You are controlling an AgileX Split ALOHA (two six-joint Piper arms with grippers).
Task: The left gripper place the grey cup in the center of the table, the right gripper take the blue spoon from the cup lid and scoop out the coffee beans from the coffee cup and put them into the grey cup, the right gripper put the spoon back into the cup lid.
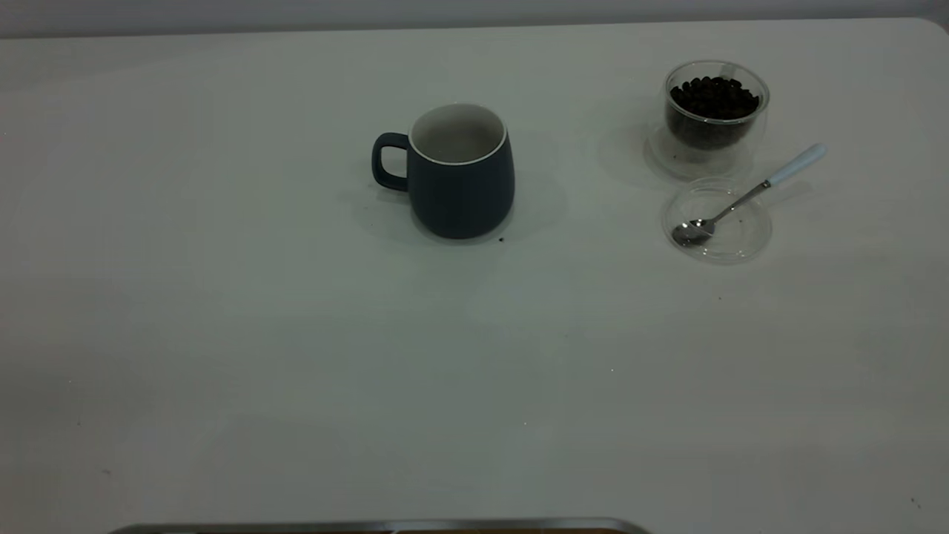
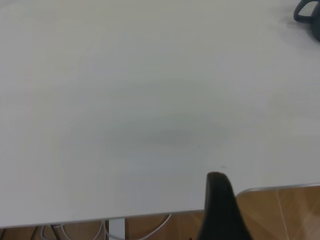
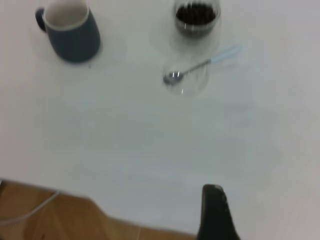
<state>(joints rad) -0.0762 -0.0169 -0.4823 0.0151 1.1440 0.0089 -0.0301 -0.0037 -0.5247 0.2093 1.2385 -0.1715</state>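
The grey cup (image 1: pixel 460 174), a dark mug with a pale inside and its handle to the left, stands upright near the table's middle; it also shows in the right wrist view (image 3: pixel 70 30), and its handle shows in the left wrist view (image 2: pixel 306 12). The glass coffee cup (image 1: pixel 713 111) (image 3: pixel 196 17) with dark beans stands at the back right. In front of it lies the clear cup lid (image 1: pixel 716 221) (image 3: pixel 186 80). The spoon (image 1: pixel 749 194) (image 3: pixel 202 65) rests with its bowl in the lid and its pale blue handle pointing back right. My left gripper (image 2: pixel 217 200) and right gripper (image 3: pixel 214 205) hang over the near table edge, far from everything.
A metal rim (image 1: pixel 371 526) runs along the near edge of the exterior view. A dark crumb lies by the mug's base. Wooden floor (image 2: pixel 280 215) and cables (image 2: pixel 75 230) show below the table edge.
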